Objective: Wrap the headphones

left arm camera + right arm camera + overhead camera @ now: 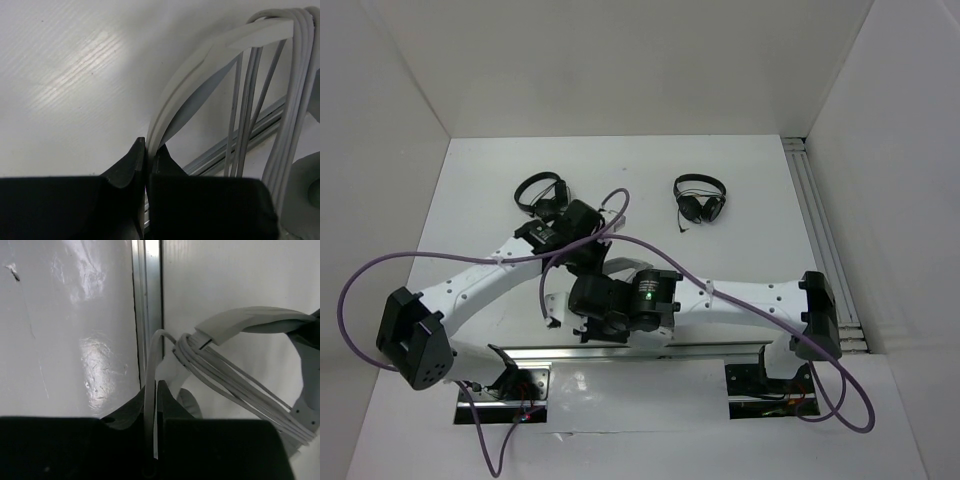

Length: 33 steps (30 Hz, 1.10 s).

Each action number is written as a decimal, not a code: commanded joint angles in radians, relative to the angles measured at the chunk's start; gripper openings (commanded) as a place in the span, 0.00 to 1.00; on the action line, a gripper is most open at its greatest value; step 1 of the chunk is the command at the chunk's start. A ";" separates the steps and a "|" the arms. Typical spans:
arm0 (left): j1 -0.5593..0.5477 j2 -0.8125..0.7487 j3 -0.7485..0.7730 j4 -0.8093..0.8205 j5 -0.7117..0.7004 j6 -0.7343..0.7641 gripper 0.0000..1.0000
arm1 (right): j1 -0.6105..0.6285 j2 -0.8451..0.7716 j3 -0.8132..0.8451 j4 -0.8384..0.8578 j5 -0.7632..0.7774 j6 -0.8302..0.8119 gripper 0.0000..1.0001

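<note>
The light grey headphones show in both wrist views. In the left wrist view my left gripper (pixel 147 142) is shut on the wide headband (pixel 200 65), and several turns of the thin grey cable (pixel 300 75) lie over the band. In the right wrist view my right gripper (pixel 156 385) is shut on a strand of cable (pixel 151 357) that rises to the wrapped bundle (pixel 225 380) on the headband (pixel 250 320). In the top view both grippers meet at the table's near middle, left gripper (pixel 585 258), right gripper (pixel 578 300). There the headphones are almost wholly hidden under the arms.
Two small black headphones lie at the back, one at the left (pixel 542 192) and one at the right (pixel 700 198). A metal rail (pixel 620 352) runs along the near edge, also seen under the right gripper (pixel 147 300). Purple arm cables (pixel 360 290) loop over the left side.
</note>
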<state>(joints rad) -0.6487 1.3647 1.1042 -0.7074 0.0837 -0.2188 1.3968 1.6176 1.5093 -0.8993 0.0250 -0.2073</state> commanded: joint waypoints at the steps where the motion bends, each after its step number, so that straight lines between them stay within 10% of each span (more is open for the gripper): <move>1: -0.064 -0.059 -0.001 0.008 0.070 0.024 0.00 | 0.004 -0.055 0.006 -0.049 0.140 -0.006 0.01; 11: -0.270 -0.078 -0.060 -0.044 -0.042 -0.014 0.00 | 0.048 -0.065 -0.086 -0.007 0.383 0.003 0.04; 19: -0.270 -0.076 0.014 -0.153 -0.052 -0.048 0.00 | 0.048 -0.085 -0.098 -0.016 0.447 0.023 0.26; 33: -0.261 -0.067 0.037 -0.213 -0.039 -0.079 0.00 | -0.064 -0.147 -0.208 -0.010 0.483 0.077 0.37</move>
<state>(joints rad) -0.8982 1.3197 1.0943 -0.8593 -0.0135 -0.2638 1.4261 1.5257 1.3239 -0.8951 0.4374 -0.2054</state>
